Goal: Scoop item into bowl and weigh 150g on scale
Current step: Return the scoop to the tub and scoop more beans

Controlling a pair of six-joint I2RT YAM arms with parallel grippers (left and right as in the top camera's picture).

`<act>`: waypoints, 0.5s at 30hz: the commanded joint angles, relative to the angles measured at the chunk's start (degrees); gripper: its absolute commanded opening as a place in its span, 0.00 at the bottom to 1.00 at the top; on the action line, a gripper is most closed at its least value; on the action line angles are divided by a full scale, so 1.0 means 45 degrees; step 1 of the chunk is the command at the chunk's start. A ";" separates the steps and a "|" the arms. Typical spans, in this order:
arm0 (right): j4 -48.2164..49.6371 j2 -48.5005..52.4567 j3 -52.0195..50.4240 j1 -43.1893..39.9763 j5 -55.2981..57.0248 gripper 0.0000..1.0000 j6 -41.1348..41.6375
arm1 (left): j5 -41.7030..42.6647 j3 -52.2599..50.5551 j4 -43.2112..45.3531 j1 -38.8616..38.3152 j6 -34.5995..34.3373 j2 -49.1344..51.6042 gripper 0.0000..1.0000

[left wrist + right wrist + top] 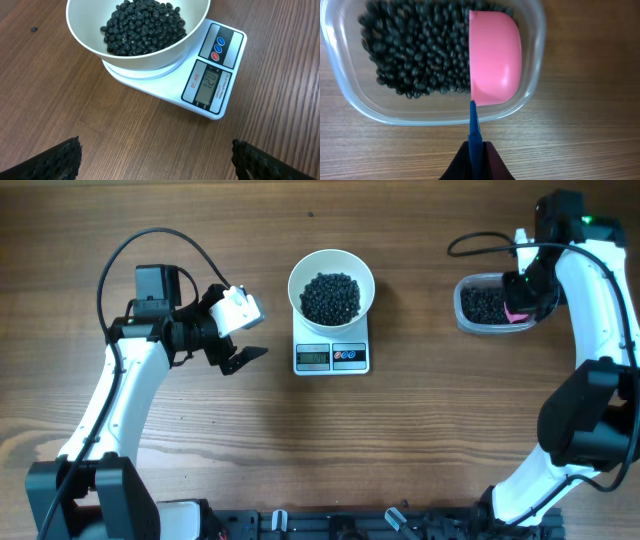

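Left gripper (258,330) hovers empty just beside the scale (331,357), jaws spread wide; we judge it is parked clear so nothing disturbs the weighing. On the scale sits the white bowl (292,288), holding a heap of small round black beans (331,297) that hides its bottom; we cannot read the display (209,82) with confidence. At far right, the right gripper (476,155) is clamped on the blue handle (474,125) of a pink scoop (495,57), turned on edge inside the clear tub (350,102) against more beans, presumably for another load.

Bright even light, faint shadows, sharp focus, sheen on pink scoop (495,57).
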 commanded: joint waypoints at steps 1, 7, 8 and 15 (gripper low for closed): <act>0.0165 0.0219 -0.0495 0.0034 -0.0962 0.04 0.0146 | 0.0287 -0.0034 0.0000 0.0068 0.0257 0.0073 1.00; 0.0151 0.0219 -0.1171 0.0049 -0.3740 0.04 -0.0185 | 0.0287 -0.0034 0.0000 0.0068 0.0253 0.0073 1.00; 0.0126 0.0219 -0.1171 0.0049 -0.4022 0.04 -0.0199 | 0.0287 -0.0034 0.0000 0.0068 0.0257 0.0073 1.00; -0.0277 0.0214 -0.1156 -0.0491 -0.5853 0.04 -0.0520 | 0.0287 -0.0034 0.0000 0.0068 0.0253 0.0073 1.00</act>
